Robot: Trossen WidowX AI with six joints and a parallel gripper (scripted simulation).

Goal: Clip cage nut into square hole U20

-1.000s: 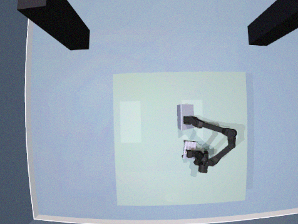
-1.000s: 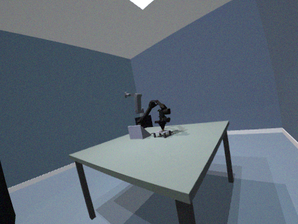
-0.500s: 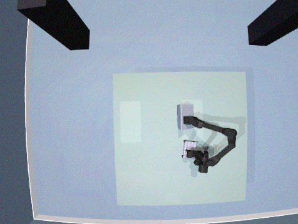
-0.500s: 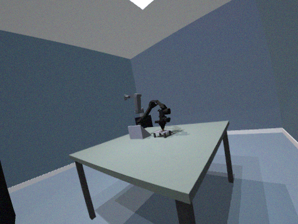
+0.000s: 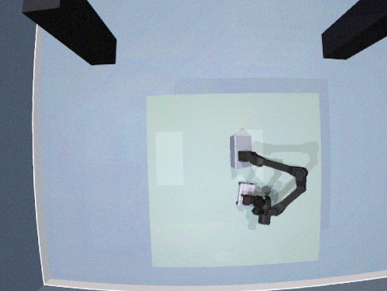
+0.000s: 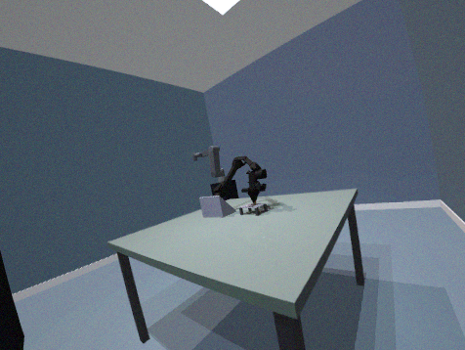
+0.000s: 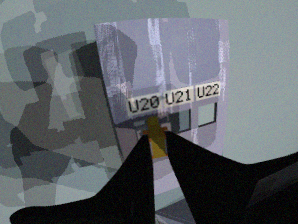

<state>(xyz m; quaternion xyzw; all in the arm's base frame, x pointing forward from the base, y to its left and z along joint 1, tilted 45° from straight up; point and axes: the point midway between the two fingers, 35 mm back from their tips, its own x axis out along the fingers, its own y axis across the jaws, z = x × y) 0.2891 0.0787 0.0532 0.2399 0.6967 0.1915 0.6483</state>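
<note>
The cage nut (image 7: 158, 142), yellow-brown, is between my fingertips in the wrist view. My gripper (image 7: 156, 139) (image 6: 254, 202) is shut on it, at the square hole under the U20 label. The rail plate (image 7: 177, 45) (image 5: 246, 187) is pale lilac, with labels U20, U21 and U22 in a row; the holes under U21 and U22 show open. The nut and fingertips cover most of the U20 hole. Whether the wings are inside the hole cannot be told. In the exterior view the plate (image 6: 248, 208) stands on short dark feet, with my fingers just above it.
A grey-lilac wedge-shaped block (image 5: 243, 146) (image 6: 212, 206) stands beside the plate, near the arm's base. The pale green table (image 5: 195, 228) (image 6: 234, 249) carries everything. The arm (image 5: 301, 179) bends out to the right of the plate in the top view.
</note>
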